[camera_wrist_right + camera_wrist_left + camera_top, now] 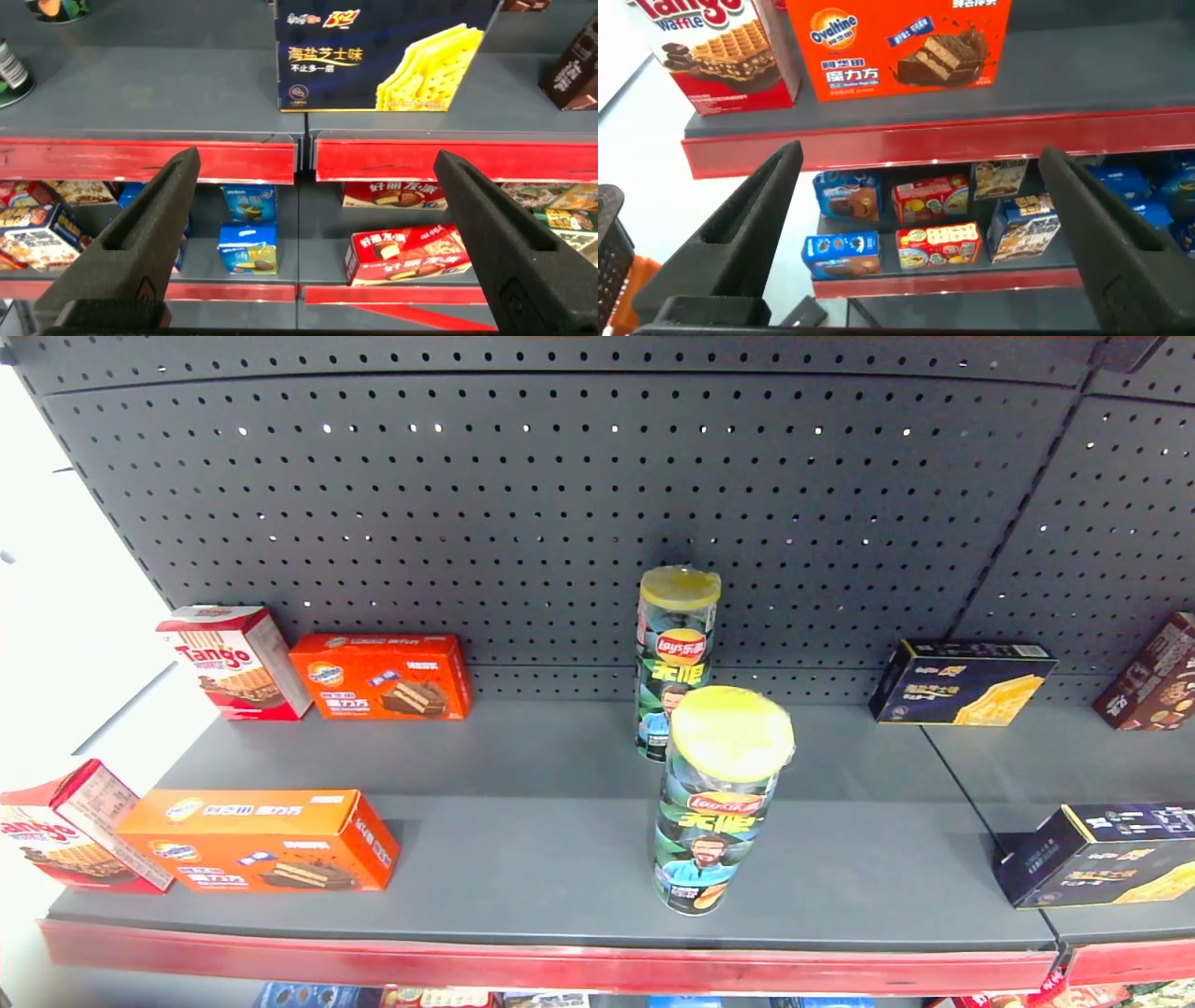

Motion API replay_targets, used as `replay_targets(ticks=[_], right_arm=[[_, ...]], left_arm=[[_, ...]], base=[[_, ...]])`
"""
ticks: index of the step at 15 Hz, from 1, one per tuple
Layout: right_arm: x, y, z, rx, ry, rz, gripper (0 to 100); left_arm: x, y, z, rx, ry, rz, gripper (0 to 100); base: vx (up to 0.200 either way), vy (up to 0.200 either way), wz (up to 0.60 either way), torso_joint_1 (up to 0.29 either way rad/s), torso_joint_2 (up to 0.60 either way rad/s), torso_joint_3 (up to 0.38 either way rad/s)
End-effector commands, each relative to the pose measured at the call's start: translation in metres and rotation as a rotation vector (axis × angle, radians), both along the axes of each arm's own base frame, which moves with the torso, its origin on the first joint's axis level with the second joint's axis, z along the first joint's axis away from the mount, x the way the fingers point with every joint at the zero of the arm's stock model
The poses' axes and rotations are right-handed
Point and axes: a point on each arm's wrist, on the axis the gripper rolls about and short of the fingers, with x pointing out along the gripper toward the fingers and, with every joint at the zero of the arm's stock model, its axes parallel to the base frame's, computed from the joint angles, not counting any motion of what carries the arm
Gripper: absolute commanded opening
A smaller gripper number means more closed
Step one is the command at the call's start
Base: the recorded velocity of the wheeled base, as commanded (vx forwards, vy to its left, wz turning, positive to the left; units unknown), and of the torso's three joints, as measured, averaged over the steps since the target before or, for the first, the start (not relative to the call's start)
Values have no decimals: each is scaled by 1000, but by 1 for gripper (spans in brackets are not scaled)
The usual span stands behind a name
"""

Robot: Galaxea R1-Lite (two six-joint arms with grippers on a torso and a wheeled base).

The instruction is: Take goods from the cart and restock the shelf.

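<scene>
Grey shelf (523, 840) holds chip cans (719, 803), boxes (257, 840); left hand (920, 159), right hand (318, 161) gape empty.

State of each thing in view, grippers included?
Front chip can, upright, lid on.
Rear chip can, upright, lid on.
Front orange box, closed.
Rear orange box, closed.
Front red wafer box, closed.
Rear red wafer box, closed.
Front dark blue box, closed.
Rear dark blue box, closed.
Left gripper, open, empty.
Right gripper, open, empty.
</scene>
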Motion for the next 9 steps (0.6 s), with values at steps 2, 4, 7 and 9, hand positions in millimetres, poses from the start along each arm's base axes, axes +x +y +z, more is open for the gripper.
replay_targets(ticks=[2,4,7,9], right_arm=[[0,0,0,0,-5,7,100],[15,0,99,77,-7,17,100],[72,9,148,46,141,256,100],[117,27,145,-71,241,421,100]], left_arm=[[0,0,0,-2,5,0,100],[0,0,0,-2,3,3,100],[0,0,0,1,5,-2,100],[0,0,0,1,3,0,100]], base=[[0,0,0,0,0,0],[0,0,0,0,0,0],[0,0,0,0,0,0],[0,0,0,0,0,0]])
